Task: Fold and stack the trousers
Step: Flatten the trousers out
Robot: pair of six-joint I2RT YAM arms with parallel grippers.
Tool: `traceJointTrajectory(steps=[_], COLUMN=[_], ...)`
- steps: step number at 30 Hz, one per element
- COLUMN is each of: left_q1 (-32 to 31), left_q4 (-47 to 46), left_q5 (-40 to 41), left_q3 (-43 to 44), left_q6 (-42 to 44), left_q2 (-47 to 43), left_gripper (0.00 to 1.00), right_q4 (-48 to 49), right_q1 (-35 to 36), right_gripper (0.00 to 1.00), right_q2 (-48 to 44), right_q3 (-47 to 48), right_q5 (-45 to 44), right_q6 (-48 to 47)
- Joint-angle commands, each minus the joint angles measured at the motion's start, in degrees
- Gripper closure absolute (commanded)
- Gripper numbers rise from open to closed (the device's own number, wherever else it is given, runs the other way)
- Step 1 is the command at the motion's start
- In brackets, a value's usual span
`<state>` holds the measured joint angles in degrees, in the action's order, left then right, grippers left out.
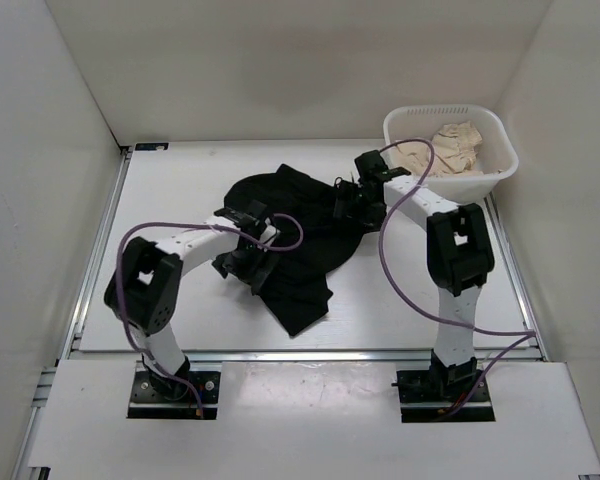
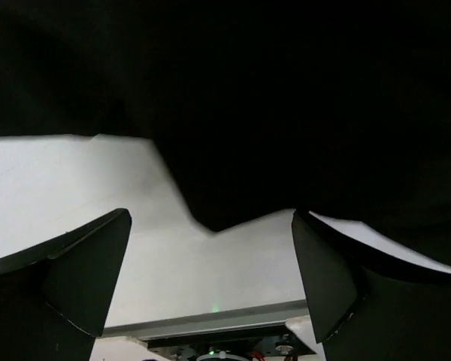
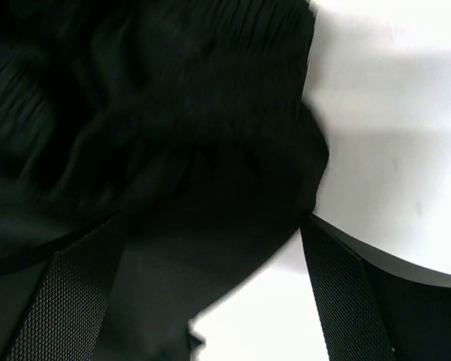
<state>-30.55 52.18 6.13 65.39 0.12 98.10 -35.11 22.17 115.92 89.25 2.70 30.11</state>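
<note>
The black trousers lie crumpled in a heap on the white table, with one end reaching toward the near edge. My left gripper is open at the heap's left side; in the left wrist view its wide-apart fingers sit just below the black cloth with bare table between them. My right gripper is open at the heap's far right; in the right wrist view its fingers straddle a gathered fold of the trousers, which lies between them ungripped.
A white basket holding beige cloth stands at the far right corner. White walls enclose the table on three sides. A metal rail runs along the left edge and another along the near edge.
</note>
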Motion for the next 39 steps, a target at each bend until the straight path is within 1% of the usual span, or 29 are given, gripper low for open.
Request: traceJointTrajectory(steps=[1, 2, 4, 5, 6, 7, 8, 9, 10, 12, 15, 16, 18, 19, 20, 22, 23, 25, 26, 27, 28, 29, 30, 33, 34, 36, 37, 38, 39], left_q1=[0.0, 0.0, 0.0, 0.0, 0.5, 1.2, 1.8, 3.2, 4.0, 7.1, 12.0, 16.4, 21.0, 25.8, 28.0, 32.6, 33.5, 34.2, 34.2, 34.2, 33.3, 32.0, 32.0, 33.7, 36.7, 40.4, 42.1, 43.9, 47.2], left_q4=[-4.2, -5.4, -6.0, -6.0, -6.0, -6.0, -6.0, -5.5, -5.0, -3.9, -2.4, -2.3, -0.2, 0.4, 0.4, 1.1, 1.1, 1.1, 1.8, 2.3, 3.4, 6.0, 6.7, 8.6, 9.2, 9.9, 9.9, 9.9, 9.9], left_q5=[-5.1, -5.9, -8.8, -10.4, -12.3, -15.6, -16.9, -17.8, -18.5, -18.5, -14.7, -13.5, -8.5, -6.6, -2.0, 3.3, 7.9, 10.6, 13.3, 14.0, 14.0, 14.5, 14.5, 13.3, 12.3, 9.5, 9.0, 9.0, 7.9], left_q3=[1.6, 1.6, 3.2, 3.9, 4.7, 6.2, 7.0, 8.7, 9.7, 11.2, 15.3, 16.7, 22.3, 24.5, 29.1, 32.7, 34.8, 34.8, 33.2, 31.5, 29.4, 24.1, 21.1, 13.9, 13.2, 11.6, 11.0, 10.4, 9.3], left_q6=[-0.1, -0.1, -0.1, -0.1, -0.1, -0.1, -0.1, -0.1, -0.1, -0.1, -0.1, -0.1, -0.1, -0.1, -0.1, -0.1, -0.1, -0.1, -0.1, -0.1, -0.1, -0.1, -0.1, -0.1, -0.1, -0.1, -0.1, -0.1, -0.1], left_q2=[2.3, 4.0, 5.6, 7.3, 8.1, 8.7, 9.3, 10.4, 11.0, 11.0, 8.8, 8.2, 7.0, 6.2, 6.2, 4.0, 3.2, 0.4, -0.8, -2.0, -4.7, -6.1, -7.5, -11.8, -12.4, -13.0, -13.0, -12.5, -11.5], left_gripper=[0.00, 0.00, 0.00, 0.05, 0.29, 0.43, 0.58, 0.86, 0.86, 0.86, 0.86, 0.86, 0.86, 0.86, 0.86, 0.86, 0.86, 0.86, 0.86, 0.78, 0.59, 0.01, 0.00, 0.00, 0.00, 0.00, 0.00, 0.00, 0.00], right_q4=[2.3, 2.3, 4.1, 4.8, 4.8, 4.8, 4.8, 4.8, 5.5, 6.3, 5.4, 4.8, 5.3, 5.9, 5.9, 5.9, 4.9, 3.6, 2.9, 1.0, -0.4, -3.6, -5.1, -8.3, -8.3, -7.8, -7.8, -7.8, -7.8], right_q1=[-0.3, -0.3, -0.3, -0.3, -0.3, -0.3, -0.3, -0.3, -0.3, 0.4, 2.6, 2.6, 4.2, 4.2, 5.0, 5.6, 5.6, 5.6, 5.1, 5.1, 5.1, 5.1, 4.5, 3.0, 1.7, 0.1, -1.3, -2.0, -2.5], right_gripper=[0.01, 0.01, 0.07, 0.28, 0.46, 0.65, 0.81, 0.98, 1.00, 1.00, 1.00, 1.00, 1.00, 1.00, 1.00, 1.00, 1.00, 1.00, 1.00, 1.00, 1.00, 1.00, 1.00, 0.92, 0.78, 0.66, 0.59, 0.38, 0.32], right_q2=[5.5, 6.1, 6.6, 6.6, 6.6, 6.6, 6.6, 6.1, 5.6, 3.6, 1.1, 0.2, -2.7, -3.8, -5.9, -9.5, -10.5, -13.8, -14.7, -15.6, -17.1, -17.8, -19.1, -23.7, -25.2, -29.1, -30.1, -30.8, -31.7], right_q3=[2.6, 2.6, 1.5, 0.1, 0.1, 0.1, 0.1, 0.1, 0.1, 1.9, 8.4, 10.2, 15.0, 16.3, 17.5, 19.0, 19.0, 15.5, 13.9, 12.4, 10.8, 7.7, 6.1, -2.5, -5.1, -12.1, -13.9, -15.3, -16.5], right_q5=[-2.0, -3.0, -3.1, -3.1, -2.4, -1.7, -0.9, 0.1, 1.1, 3.6, 4.5, 6.1, 6.7, 7.2, 7.2, 4.1, 2.4, -2.1, -3.2, -4.1, -5.1, -6.8, -7.4, -10.1, -10.7, -10.2, -9.6, -9.6, -9.0], right_q6=[3.4, 3.4, 3.4, 3.4, 3.4, 3.4, 3.4, 3.4, 3.4, 3.4, 4.0, 4.0, 5.4, 6.5, 6.5, 6.5, 6.5, 5.8, 5.2, 4.5, 3.8, 3.1, 3.1, 3.7, 4.6, 5.2, 5.8, 6.5, 6.5])
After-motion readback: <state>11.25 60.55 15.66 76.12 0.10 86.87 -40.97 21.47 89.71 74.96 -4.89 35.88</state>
